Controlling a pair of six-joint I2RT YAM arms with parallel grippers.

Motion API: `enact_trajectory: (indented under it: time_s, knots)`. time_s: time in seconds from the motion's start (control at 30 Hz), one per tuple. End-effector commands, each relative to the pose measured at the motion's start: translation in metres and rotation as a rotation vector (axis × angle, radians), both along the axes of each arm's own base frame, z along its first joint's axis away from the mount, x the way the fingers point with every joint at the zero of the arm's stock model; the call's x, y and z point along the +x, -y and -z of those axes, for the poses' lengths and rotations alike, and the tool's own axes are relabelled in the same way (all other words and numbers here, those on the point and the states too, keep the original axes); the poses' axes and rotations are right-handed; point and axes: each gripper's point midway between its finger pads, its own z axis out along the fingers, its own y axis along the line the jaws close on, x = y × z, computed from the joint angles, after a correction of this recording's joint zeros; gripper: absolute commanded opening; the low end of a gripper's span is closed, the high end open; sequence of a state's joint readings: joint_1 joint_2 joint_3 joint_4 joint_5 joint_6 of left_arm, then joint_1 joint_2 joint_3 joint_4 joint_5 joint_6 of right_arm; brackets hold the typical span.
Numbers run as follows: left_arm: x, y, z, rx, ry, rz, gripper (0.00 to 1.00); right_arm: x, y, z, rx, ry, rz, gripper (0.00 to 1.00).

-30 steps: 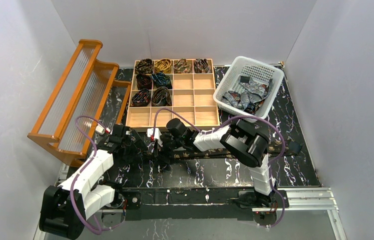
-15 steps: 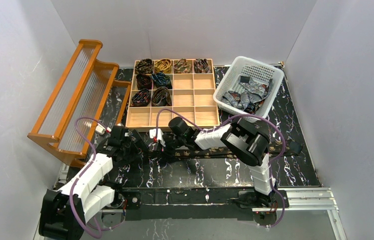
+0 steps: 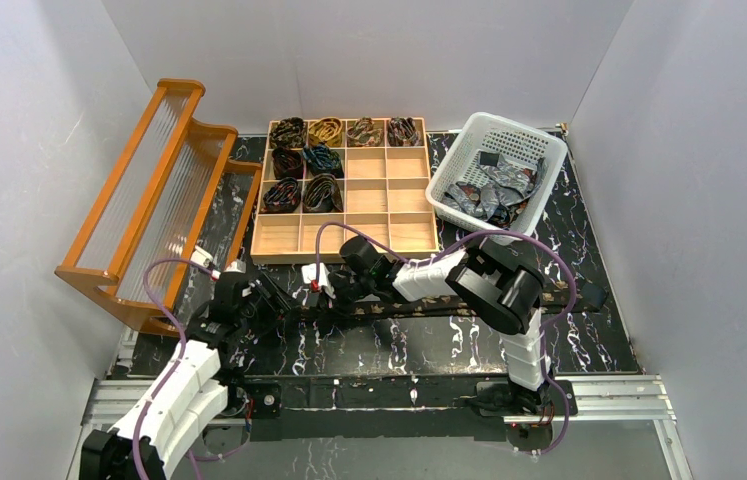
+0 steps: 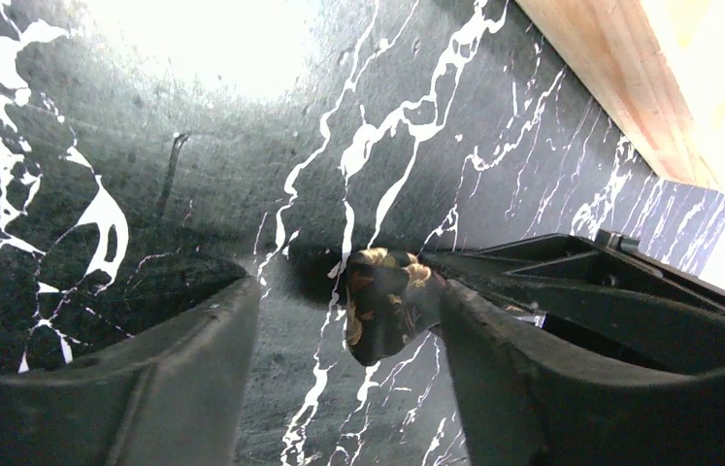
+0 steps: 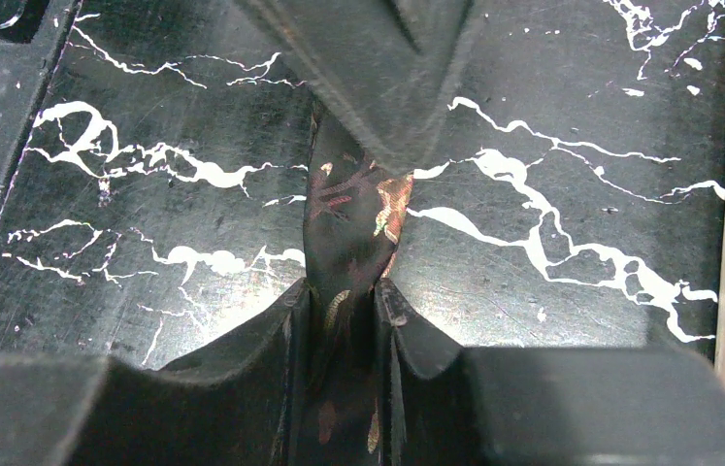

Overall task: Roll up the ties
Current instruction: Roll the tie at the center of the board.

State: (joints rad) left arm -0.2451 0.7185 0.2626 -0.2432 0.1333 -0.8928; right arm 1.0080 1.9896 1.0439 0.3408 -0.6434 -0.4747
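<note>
A dark brown tie [image 3: 449,305] with gold pattern lies stretched left to right across the black marble table. My right gripper [image 5: 348,316] is shut on it near its left end, the fabric [image 5: 353,209] bunched between the jaws. In the top view that gripper [image 3: 327,290] sits just in front of the wooden tray. My left gripper [image 4: 346,301] stands open around the tie's tip [image 4: 382,306], which lies close against its right finger [image 4: 533,388]. From above, the left gripper [image 3: 274,297] is just left of the right one.
A wooden tray [image 3: 344,252] at the back holds several rolled ties [image 3: 304,160] in its left compartments. A white basket [image 3: 509,135] with grey ties [image 3: 484,195] stands at the back right. An orange wooden rack [image 3: 149,190] leans along the left wall.
The right gripper has shut on the tie. The left gripper has shifted right to the tie's tip, its jaws narrowing a little.
</note>
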Motion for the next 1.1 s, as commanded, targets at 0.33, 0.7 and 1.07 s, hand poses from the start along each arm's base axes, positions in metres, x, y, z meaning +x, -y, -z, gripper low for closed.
enact_trajectory:
  time_s: [0.33,0.7,1.07]
  knots:
    - [-0.011,0.009,0.016,-0.082,-0.032,-0.010,0.41,-0.016,0.030,0.038,-0.167,-0.089,0.028,0.36]
    - [-0.004,0.011,0.023,-0.074,-0.026,0.008,0.00,-0.011,0.023,0.024,-0.155,-0.106,0.058,0.41]
    - [-0.001,-0.004,0.008,0.029,0.002,0.009,0.00,0.052,0.009,-0.097,0.100,-0.143,0.555,0.90]
